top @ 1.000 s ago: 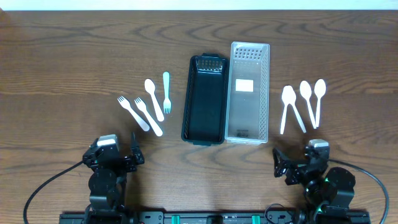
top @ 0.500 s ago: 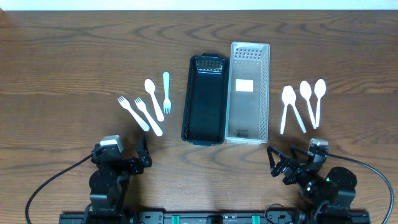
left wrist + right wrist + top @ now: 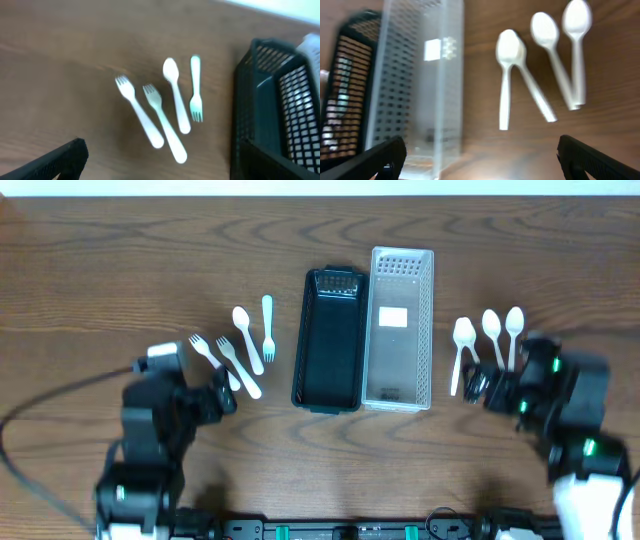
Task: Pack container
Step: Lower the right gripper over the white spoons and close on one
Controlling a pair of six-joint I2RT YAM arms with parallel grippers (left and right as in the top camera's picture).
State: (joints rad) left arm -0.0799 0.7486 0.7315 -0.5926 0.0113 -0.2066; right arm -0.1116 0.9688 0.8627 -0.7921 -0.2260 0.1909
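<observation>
Left tool fully open, gripping nothing, just beside the handle ends of two white forks. White spoon and mint fork lie next over. Right tool fully open, gripping nothing, near the white spoons. Black container and clear container sit side by side mid-counter.

Black mesh basket, clear perforated basket, white spoons, mint fork, brown woodgrain table.
</observation>
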